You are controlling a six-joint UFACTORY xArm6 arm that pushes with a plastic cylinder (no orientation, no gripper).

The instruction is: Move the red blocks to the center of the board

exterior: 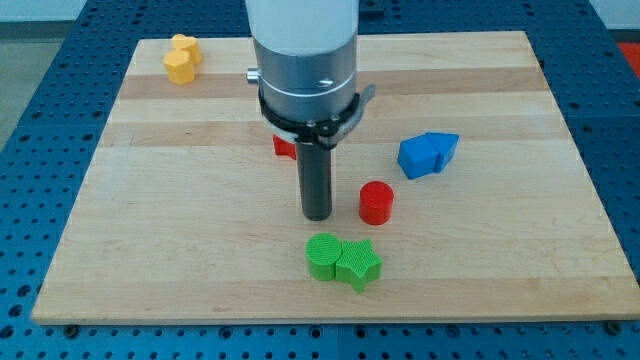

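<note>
A red cylinder (376, 202) stands on the wooden board (180, 230) a little right of the middle. A second red block (284, 146) shows only as a small edge behind the arm's body, left of the rod, so its shape cannot be made out. My tip (317, 216) rests on the board just left of the red cylinder, with a small gap between them, and just above the green blocks.
A green cylinder (323, 255) and a green star-shaped block (359, 264) touch each other below the tip. Two blue blocks (428, 154) sit together at the right. A yellow block (181, 58) lies at the top left.
</note>
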